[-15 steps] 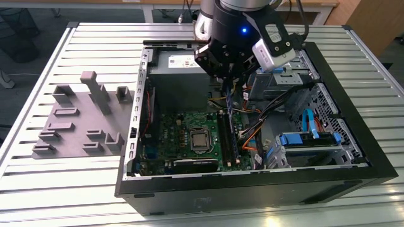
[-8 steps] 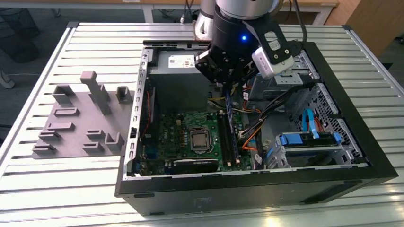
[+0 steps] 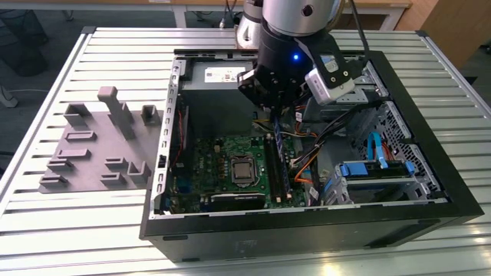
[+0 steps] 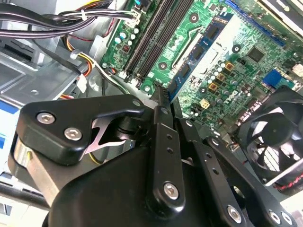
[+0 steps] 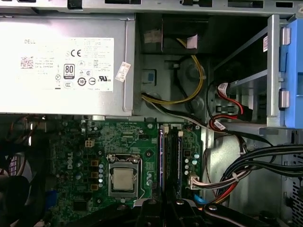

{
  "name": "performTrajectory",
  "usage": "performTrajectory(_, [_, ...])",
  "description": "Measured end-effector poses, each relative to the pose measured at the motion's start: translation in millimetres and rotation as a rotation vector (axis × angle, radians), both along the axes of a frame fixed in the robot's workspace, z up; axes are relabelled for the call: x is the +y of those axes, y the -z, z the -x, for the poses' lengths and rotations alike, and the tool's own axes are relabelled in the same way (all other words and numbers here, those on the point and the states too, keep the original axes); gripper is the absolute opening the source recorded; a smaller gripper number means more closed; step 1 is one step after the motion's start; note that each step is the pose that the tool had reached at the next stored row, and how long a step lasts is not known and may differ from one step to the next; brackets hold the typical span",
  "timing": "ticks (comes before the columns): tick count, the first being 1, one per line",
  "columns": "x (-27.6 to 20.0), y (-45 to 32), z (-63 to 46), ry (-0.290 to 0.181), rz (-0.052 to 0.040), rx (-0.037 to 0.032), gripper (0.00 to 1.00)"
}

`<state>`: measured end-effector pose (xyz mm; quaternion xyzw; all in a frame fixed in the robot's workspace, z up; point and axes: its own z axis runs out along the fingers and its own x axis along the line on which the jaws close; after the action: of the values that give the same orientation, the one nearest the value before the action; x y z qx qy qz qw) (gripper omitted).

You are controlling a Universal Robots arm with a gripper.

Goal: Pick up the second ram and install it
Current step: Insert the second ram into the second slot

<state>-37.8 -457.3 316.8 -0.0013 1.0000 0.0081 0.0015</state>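
Note:
My gripper is inside the open computer case, above the motherboard. In the second wrist view its two black fingers stand close together, shut on the second ram, a narrow blue stick with dark chips that runs away from the fingertips. From the exterior view the blue stick lies lengthwise over the long black memory slots. In the first wrist view the stick shows edge-on beside the slots. I cannot tell whether it touches a slot.
A power supply fills the case's far end. The processor socket lies beside the slots, and a fan is close by. Cable bundles and blue drive latches crowd the exterior view's right. A grey fixture plate lies outside on the left.

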Motion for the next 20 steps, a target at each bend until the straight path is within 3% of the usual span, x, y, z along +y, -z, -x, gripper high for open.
performTrajectory(17, [-0.5, 30.9, -2.4, 0.002, 0.0001, 0.0001, 0.14])
performTrajectory(18, [-0.9, 39.1, -2.7, 0.002, 0.0000, 0.0001, 0.14])
performTrajectory(20, [-1.4, 45.6, -2.8, 0.002, 0.0000, 0.0001, 0.14])
